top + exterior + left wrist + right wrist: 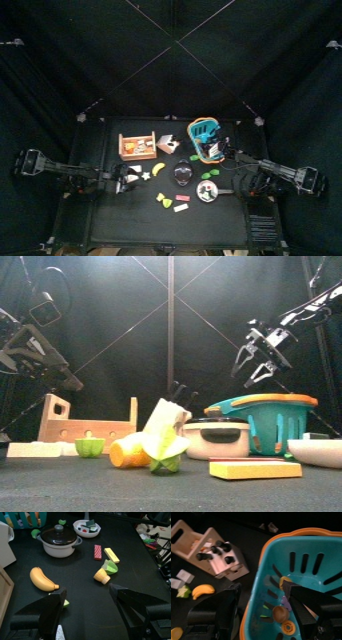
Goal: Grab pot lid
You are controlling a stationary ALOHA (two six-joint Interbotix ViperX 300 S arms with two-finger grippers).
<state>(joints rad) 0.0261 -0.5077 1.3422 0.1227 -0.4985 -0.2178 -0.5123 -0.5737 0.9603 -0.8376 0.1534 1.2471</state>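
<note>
The pot lid [59,534] is dark and round with a knob on top, and it sits on a whitish pot [59,546]. From above it shows as the dark round pot lid [183,180] in the middle of the table. In the front view the pot [214,440] stands low in front of the teal basket. My left gripper [87,594] is open, low over the table and well short of the pot. My right gripper [261,587] is open with nothing in it. It hangs above the teal basket [304,577], away from the lid.
A white bowl [87,527] stands just beyond the pot. A banana [43,579], a red block [97,552], a yellow block [111,555] and a small cone piece [104,573] lie on the table. A wooden crate [138,146] stands at the back left.
</note>
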